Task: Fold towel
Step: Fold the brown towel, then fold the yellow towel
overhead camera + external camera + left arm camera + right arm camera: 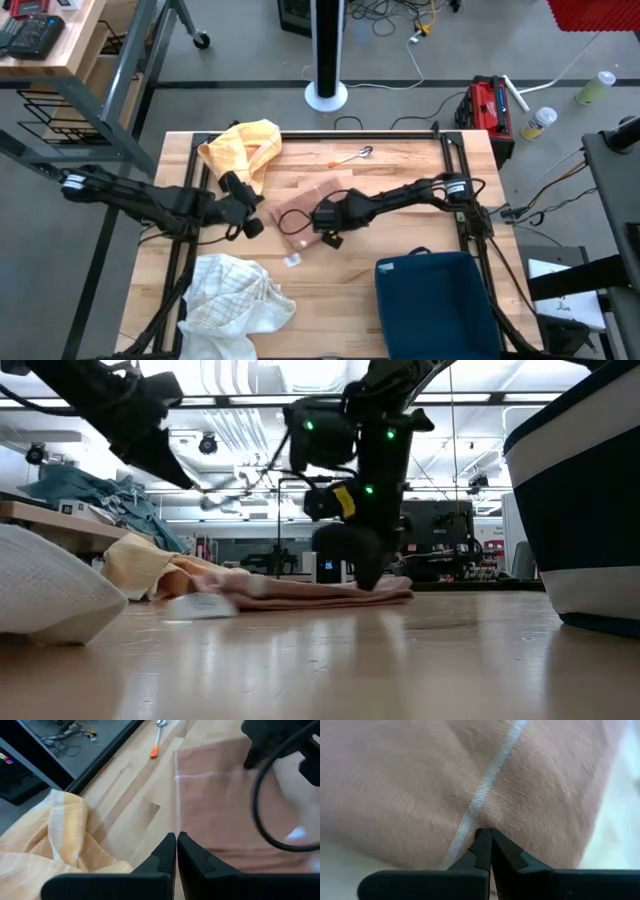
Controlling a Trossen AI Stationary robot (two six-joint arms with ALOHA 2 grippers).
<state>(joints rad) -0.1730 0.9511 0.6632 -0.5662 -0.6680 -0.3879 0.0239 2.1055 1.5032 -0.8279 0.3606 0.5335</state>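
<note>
A pink towel point(325, 188) lies flat and folded in the middle of the table, a pale stripe point(485, 795) running across it. My right gripper point(341, 216) reaches in from the table's right, shut, with its tips down on the towel's right part. My left gripper point(253, 227) hangs shut above the table just left of the towel point(235, 805), touching nothing; in the low view it is raised at the upper left point(180, 475). My right gripper sets its shut fingertips point(481, 845) on the towel's top face, right at the pale stripe point(476, 817). The fingers come steeply from above, slanting in from the table's right. The towel lies flat on the table point(290, 592). Whether any cloth is caught between the tips, I cannot tell.
A yellow cloth point(245, 145) lies bunched at the far left. At the near left sits a white checked cloth point(235, 295), and a dark blue bin point(435, 305) at the near right. A spoon with an orange handle point(352, 156) lies beyond the towel, a small white tag point(292, 260) at the towel's near edge.
</note>
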